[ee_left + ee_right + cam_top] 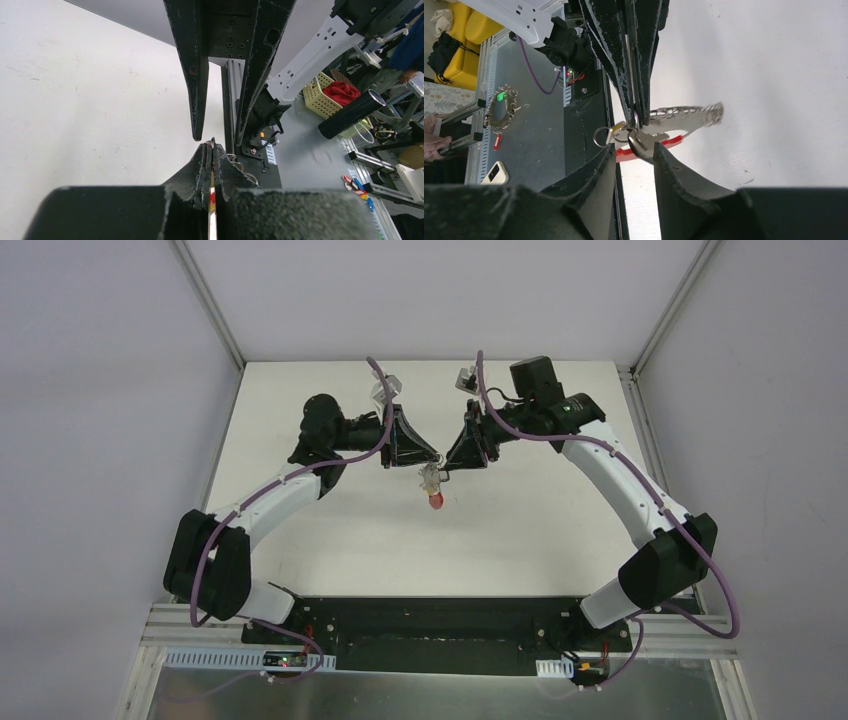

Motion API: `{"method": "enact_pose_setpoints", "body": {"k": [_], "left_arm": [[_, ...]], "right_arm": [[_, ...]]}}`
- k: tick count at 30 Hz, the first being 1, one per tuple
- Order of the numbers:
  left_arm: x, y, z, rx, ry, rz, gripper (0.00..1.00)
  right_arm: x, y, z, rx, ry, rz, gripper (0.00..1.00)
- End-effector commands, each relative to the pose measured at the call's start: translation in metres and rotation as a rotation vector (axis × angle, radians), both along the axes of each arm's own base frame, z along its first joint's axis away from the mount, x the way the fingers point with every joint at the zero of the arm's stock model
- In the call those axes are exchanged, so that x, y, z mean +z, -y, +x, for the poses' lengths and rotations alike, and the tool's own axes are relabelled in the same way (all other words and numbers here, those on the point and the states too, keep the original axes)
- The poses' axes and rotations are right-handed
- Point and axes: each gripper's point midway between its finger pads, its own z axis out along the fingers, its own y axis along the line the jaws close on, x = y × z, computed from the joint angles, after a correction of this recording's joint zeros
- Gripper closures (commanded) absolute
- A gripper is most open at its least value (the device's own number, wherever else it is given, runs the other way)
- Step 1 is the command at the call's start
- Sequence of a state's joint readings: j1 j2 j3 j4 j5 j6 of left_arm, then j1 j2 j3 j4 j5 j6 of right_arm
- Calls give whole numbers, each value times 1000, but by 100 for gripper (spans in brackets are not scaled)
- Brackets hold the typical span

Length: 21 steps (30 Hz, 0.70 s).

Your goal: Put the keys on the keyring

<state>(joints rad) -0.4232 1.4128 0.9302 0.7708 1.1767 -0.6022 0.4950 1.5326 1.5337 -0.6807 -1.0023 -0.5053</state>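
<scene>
One key (pixel 643 143) seems to sit at keyring (pixel 684 114), mid-air over counter (pixel 330 530). Left gripper (pixel 212 148) fingers clenched on keyring. Right gripper (pixel 634 149) fingers spread, gripping nothing. Threaded? Cannot tell. Likely near done.

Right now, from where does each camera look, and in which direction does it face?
Top external: above and behind the arms, looking down on the table; both whole arms show, the keyring held where their grippers meet.
Left wrist: on the left arm, facing along the shut left gripper towards the open right gripper; its own fingers show.
Right wrist: on the right arm, facing the left gripper; its own fingers show.
Shared: both wrist views show both grippers, tip to tip, from opposite sides.
</scene>
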Motion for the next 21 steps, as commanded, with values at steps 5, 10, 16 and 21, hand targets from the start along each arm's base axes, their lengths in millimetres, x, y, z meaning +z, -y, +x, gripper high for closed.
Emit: {"method": "enact_pose_setpoints", "body": {"k": [5, 10, 16, 21], "left_arm": [[16, -2, -3, -20, 46, -52, 100], [15, -2, -3, -22, 42, -52, 100], [13, -1, -4, -27, 41, -51, 100], [13, 0, -5, -29, 41, -51, 100]], "right_arm": [[21, -8, -3, 35, 10, 66, 67], [19, -11, -2, 38, -4, 68, 72], [18, -16, -1, 42, -11, 66, 73], [17, -18, -2, 47, -15, 65, 75]]}}
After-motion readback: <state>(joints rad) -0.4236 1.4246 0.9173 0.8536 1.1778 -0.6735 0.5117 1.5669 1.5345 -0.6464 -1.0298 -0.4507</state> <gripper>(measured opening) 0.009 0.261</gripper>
